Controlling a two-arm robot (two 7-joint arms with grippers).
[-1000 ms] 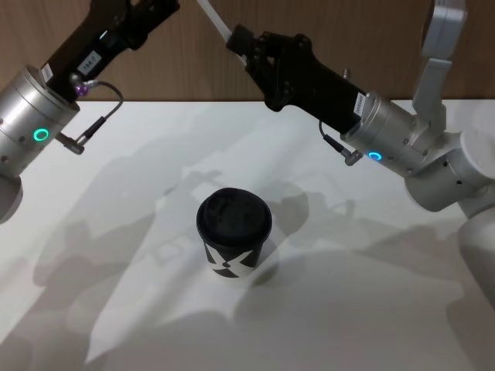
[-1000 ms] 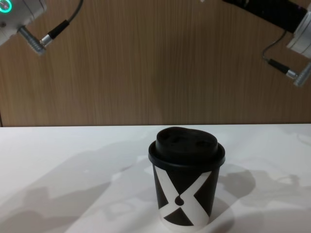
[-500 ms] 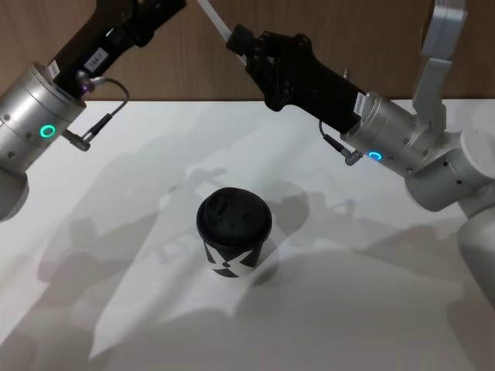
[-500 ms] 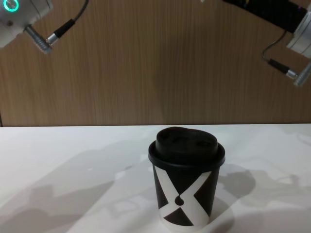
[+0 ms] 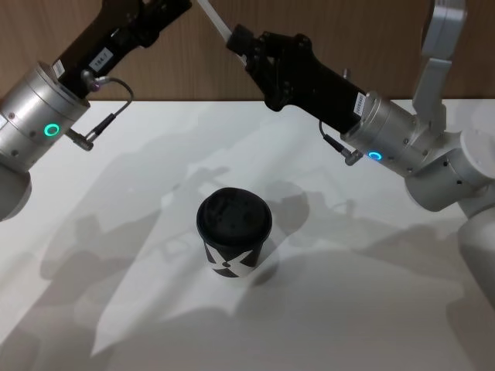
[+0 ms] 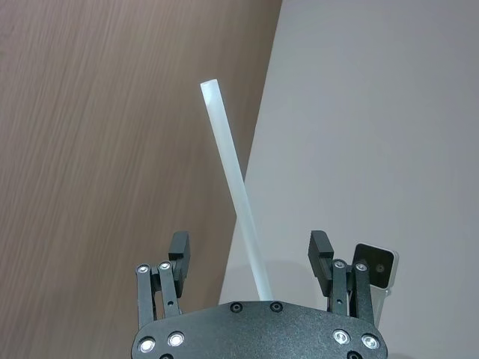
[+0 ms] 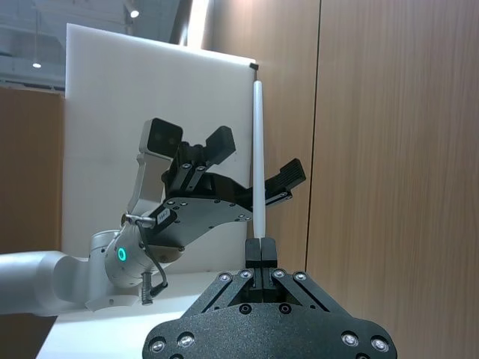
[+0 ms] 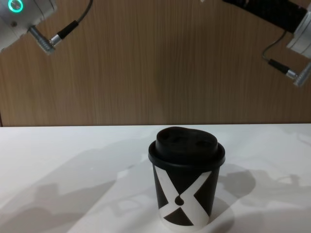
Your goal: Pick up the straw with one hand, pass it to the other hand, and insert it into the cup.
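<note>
Straw [image 6: 232, 187]: clamped endwise in our right tool [image 7: 260, 250], flanked by the spread, empty fingers [image 6: 179, 250] of our left tool [image 6: 251, 254]; we risk dropping it if right releases early.

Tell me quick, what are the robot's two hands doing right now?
Left gripper: open, fingers either side of the straw, not gripping.
Right gripper: shut on the straw.
</note>
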